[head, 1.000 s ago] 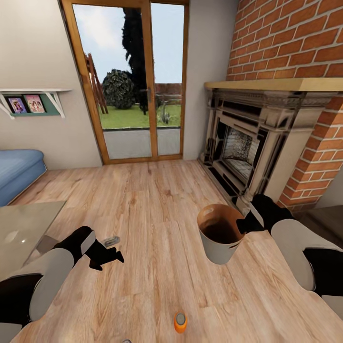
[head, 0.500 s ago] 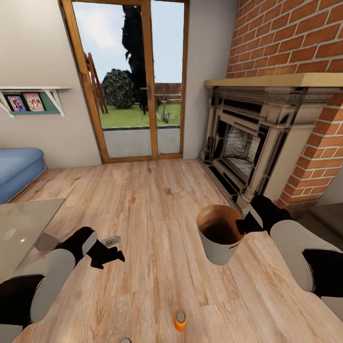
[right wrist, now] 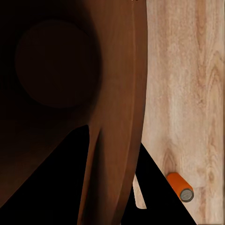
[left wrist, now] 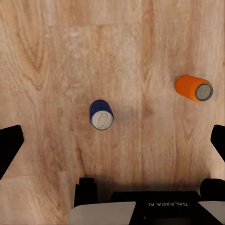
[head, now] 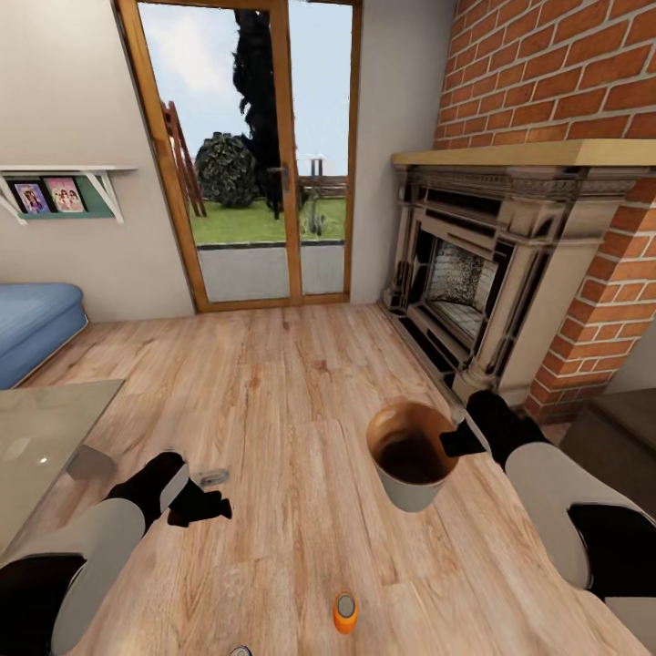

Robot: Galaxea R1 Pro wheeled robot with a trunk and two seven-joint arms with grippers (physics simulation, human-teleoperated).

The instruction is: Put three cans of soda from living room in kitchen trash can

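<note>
Bin: round, grey outside, glossy copper inside, nothing seen within.
Right gripper: clamped on rim at 3 o'clock.
Left gripper: spread wide, holding nothing.
Cans: orange, blue, on plank floor.

Left arm is stretched forward and low, its gripper pointing down with the fingers spread wide, holding nothing. Right gripper is clamped on the trash can's rim, holding it up off the floor.

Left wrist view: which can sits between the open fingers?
The blue can, about centred between the left gripper's fingers; the orange can lies off to one side.
</note>
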